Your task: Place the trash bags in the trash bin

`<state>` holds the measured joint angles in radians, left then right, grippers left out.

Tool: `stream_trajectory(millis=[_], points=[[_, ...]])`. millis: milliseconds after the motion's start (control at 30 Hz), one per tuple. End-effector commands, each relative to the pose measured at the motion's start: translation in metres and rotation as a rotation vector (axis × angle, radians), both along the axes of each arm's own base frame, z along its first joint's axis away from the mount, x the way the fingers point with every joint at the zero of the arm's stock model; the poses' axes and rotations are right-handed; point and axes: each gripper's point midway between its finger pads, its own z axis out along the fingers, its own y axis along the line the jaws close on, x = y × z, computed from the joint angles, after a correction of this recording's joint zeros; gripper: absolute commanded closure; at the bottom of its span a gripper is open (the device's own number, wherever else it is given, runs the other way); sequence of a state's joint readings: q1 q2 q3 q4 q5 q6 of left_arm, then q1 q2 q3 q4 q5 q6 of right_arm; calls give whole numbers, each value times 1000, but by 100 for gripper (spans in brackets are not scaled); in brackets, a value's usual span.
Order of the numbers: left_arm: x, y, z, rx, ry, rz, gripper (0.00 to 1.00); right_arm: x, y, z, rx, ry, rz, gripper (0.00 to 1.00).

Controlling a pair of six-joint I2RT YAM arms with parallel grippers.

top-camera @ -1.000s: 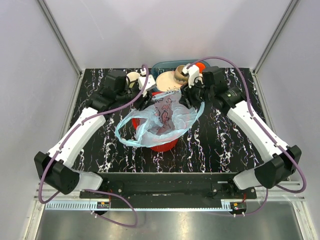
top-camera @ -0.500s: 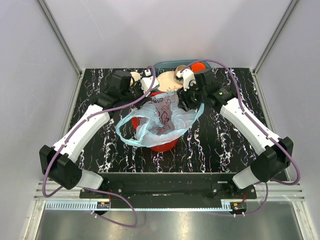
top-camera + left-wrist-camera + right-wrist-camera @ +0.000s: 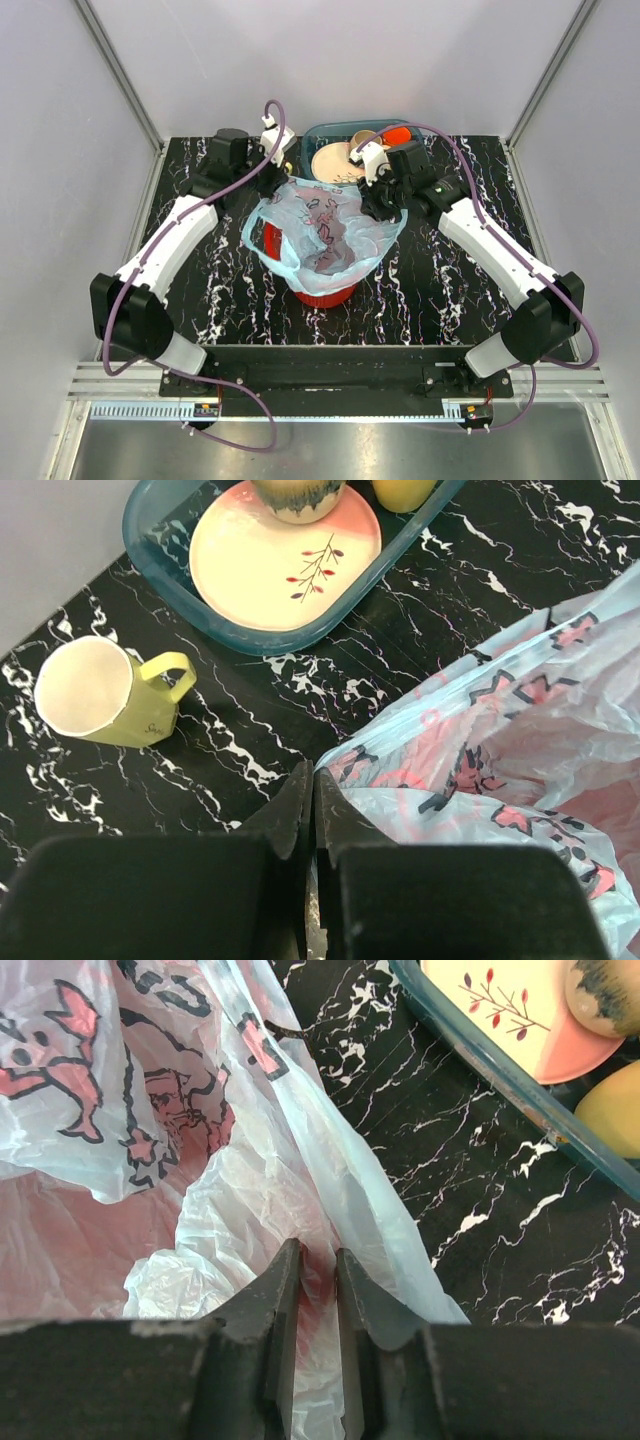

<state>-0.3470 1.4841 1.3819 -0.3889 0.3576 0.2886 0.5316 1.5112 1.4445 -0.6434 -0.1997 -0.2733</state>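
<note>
trash bags (image 3: 330, 225) now gathered closer over trash bin (image 3: 325, 295)

Left end effector (image 3: 312, 780) tight, apparently on the trash bag (image 3: 500, 740) edge; yellow mug (image 3: 100, 695) and teal tray (image 3: 180, 585) beyond.

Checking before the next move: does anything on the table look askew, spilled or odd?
The light-blue trash bag drapes lopsidedly over the red mesh basket, crumpled and overhanging its rim on both sides rather than sitting fully inside. Nothing looks spilled or broken.
</note>
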Motion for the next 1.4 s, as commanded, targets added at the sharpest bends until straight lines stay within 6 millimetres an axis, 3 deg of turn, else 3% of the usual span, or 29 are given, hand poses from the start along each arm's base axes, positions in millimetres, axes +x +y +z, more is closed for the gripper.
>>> stream_trajectory(millis=[0,167,300,433,567,700,800,967,1133,1200,1267,1333,1367], points=[[29,4,24,-70,-50,98,100,1,0,1,-24,-37,23,78],[35,12,-11,-41,54,130,100,0,0,0,-24,-34,17,77],[20,20,-38,-68,143,114,100,-1,0,3,-18,-32,10,75],[-3,15,-58,-101,240,48,100,-2,-1,3,-12,-25,-2,75],[-20,5,-71,-146,337,-5,100,-4,-1,-2,-6,-6,-14,75],[-18,3,-87,-160,396,-3,100,-5,-2,-6,-2,10,-26,72],[-13,1,-88,-193,429,-4,99,-6,-4,-8,-5,23,-44,71],[9,14,-56,-282,394,17,93,-6,-4,1,13,21,-70,70],[15,37,7,-417,321,23,50,-10,-6,3,34,40,-106,70],[9,47,35,-456,275,34,44,-11,-7,5,42,46,-117,69],[-3,62,59,-494,237,63,40,-12,-8,9,56,45,-129,61],[-13,88,62,-532,256,127,36,-15,-6,15,74,46,-125,54],[-25,93,73,-545,239,135,35,-16,-6,19,87,44,-131,53]])
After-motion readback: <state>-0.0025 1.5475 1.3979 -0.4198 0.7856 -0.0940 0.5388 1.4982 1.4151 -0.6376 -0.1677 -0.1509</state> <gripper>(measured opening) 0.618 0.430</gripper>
